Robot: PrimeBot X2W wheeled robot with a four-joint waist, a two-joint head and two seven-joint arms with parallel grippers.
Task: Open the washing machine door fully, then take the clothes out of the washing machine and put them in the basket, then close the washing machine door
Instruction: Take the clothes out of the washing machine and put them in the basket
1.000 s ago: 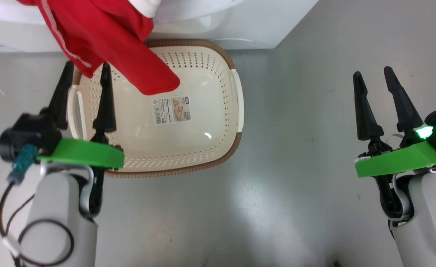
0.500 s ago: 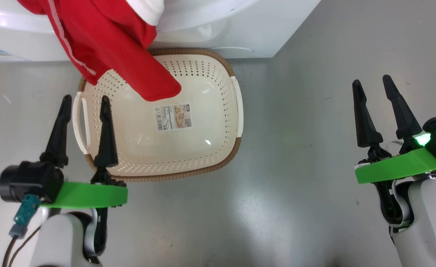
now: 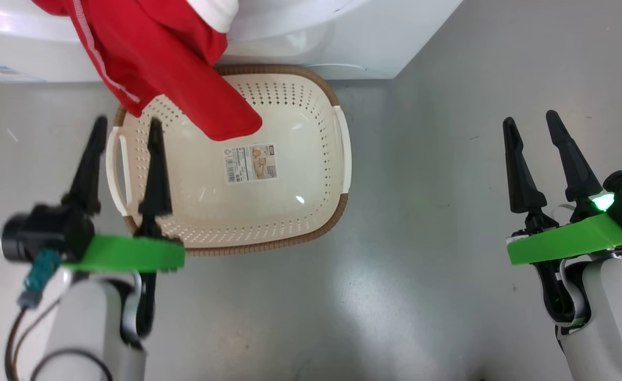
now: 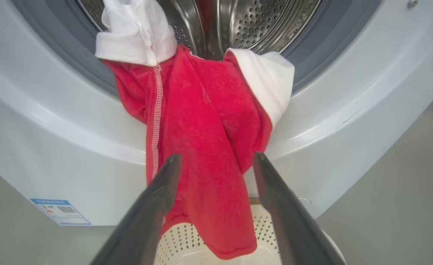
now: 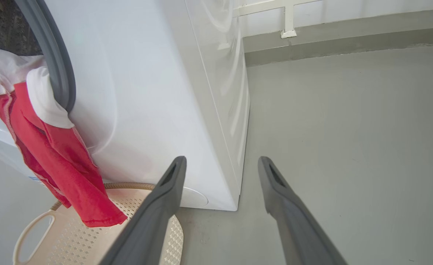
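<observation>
Red clothes [image 3: 152, 63] with white trim hang out of the washing machine [image 3: 342, 37] mouth, and their lower end dangles over the cream basket [image 3: 290, 159] on the floor below. In the left wrist view the clothes [image 4: 201, 147] spill from the steel drum [image 4: 257, 22]. My left gripper [image 4: 216, 156] is open in front of them and holds nothing. From the head, the left gripper [image 3: 127, 124] sits over the basket's left handle, below the fabric. My right gripper [image 3: 530, 120] is open and empty over bare floor on the right. The washing machine door is out of view.
A blue sticker [image 4: 60, 211] marks the machine's lower front. In the right wrist view the machine's side panel [image 5: 216, 92] runs back to a wall skirting [image 5: 349, 40], with grey floor [image 5: 349, 129] to its right. The basket [image 5: 73, 235] stands against the machine's foot.
My left gripper drew back from the hanging clothes toward me, then edged forward again, staying open. The head view shifted slightly. The right gripper held still.
</observation>
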